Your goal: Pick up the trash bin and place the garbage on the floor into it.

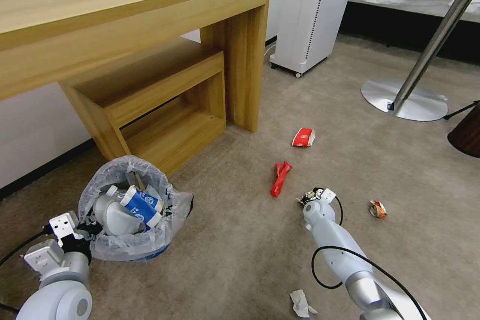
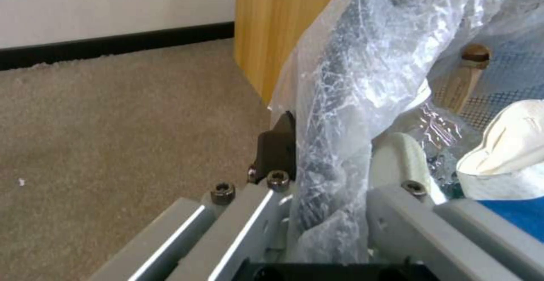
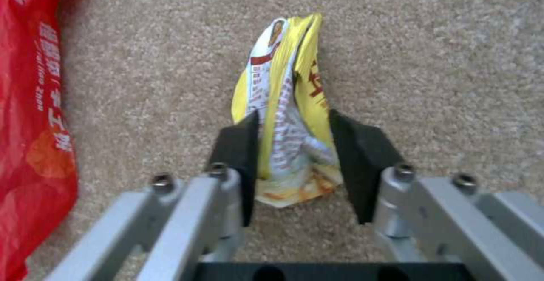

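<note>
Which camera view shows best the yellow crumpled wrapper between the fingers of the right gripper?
The right wrist view: the yellow crumpled wrapper stands close up between the right gripper's black fingers, above the beige carpet. In the head view the right gripper hides it. The left wrist view faces the bag-lined trash bin.

Room setting. A light wooden desk (image 1: 125, 15) with a lower nested shelf unit (image 1: 160, 110) stands at 11 o'clock against a white wall (image 1: 30, 125) with dark skirting. A white floor appliance (image 1: 312, 10) stands at 12 o'clock; a round table's metal pedestal (image 1: 405, 100) at 2 o'clock.
</note>
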